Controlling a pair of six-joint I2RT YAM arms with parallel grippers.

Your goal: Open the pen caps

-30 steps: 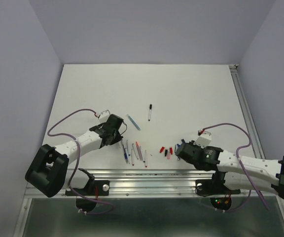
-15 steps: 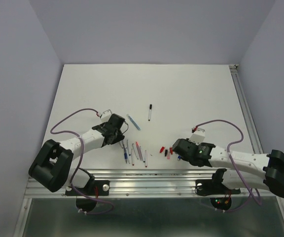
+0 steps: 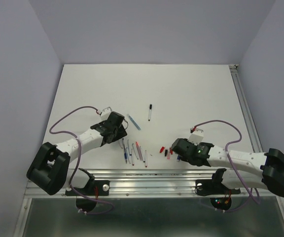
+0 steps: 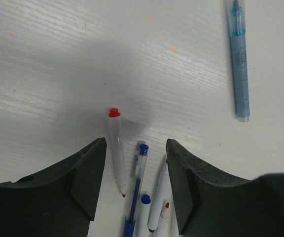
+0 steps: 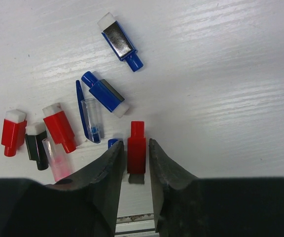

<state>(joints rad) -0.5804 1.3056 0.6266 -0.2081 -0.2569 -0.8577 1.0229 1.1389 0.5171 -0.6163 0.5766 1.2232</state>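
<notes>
Jaws of left gripper [image 4: 135, 144] now spread wide, red-tipped pen [image 4: 115, 153] released beneath; red cap [image 5: 136, 150] brought beside loose caps [image 5: 58, 126] by right gripper [image 5: 135, 143], jaws narrow, grip cannot be told; another pen judged uncapped

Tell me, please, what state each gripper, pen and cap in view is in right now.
left gripper, open, empty.
right gripper, jaws nearly closed around the red cap; grip unclear.
loose caps, off, lying on the table.
red-ended pen, uncapped, lying flat.
light blue pen, lying flat, apart from the others.
</notes>
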